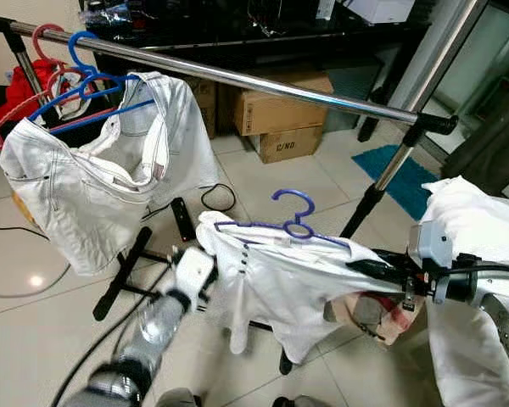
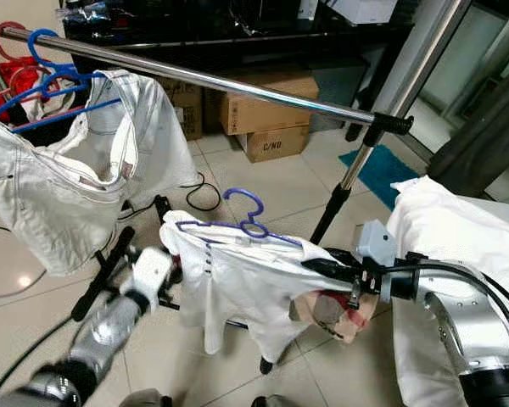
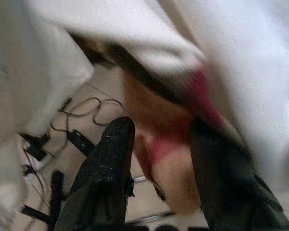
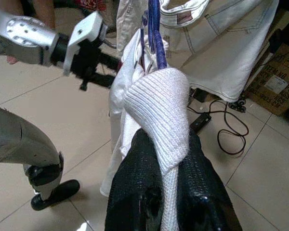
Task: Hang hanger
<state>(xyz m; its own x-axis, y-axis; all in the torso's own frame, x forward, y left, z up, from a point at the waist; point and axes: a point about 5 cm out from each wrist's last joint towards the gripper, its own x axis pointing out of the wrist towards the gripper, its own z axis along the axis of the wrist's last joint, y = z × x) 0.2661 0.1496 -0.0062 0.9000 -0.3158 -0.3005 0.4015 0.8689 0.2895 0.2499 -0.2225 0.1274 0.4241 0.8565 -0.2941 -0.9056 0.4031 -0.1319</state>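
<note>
A purple hanger (image 1: 293, 222) carries a white knitted garment (image 1: 280, 284) and hangs in the air below the chrome rail (image 1: 263, 85), hook up. My right gripper (image 4: 164, 139) is shut on the hanger's right shoulder through the knit, also seen from the head (image 1: 365, 270). My left gripper (image 1: 205, 288) sits at the garment's left edge. Its fingers (image 3: 106, 168) stand apart, with white cloth and a blurred pink and red patch (image 1: 382, 314) beyond them.
White denim clothes (image 1: 93, 178) hang on blue and red hangers at the rail's left end. The rack's black feet (image 1: 127, 271) and a cable lie on the tiled floor. Cardboard boxes (image 1: 280, 127) stand behind, white bedding (image 1: 475, 220) to the right.
</note>
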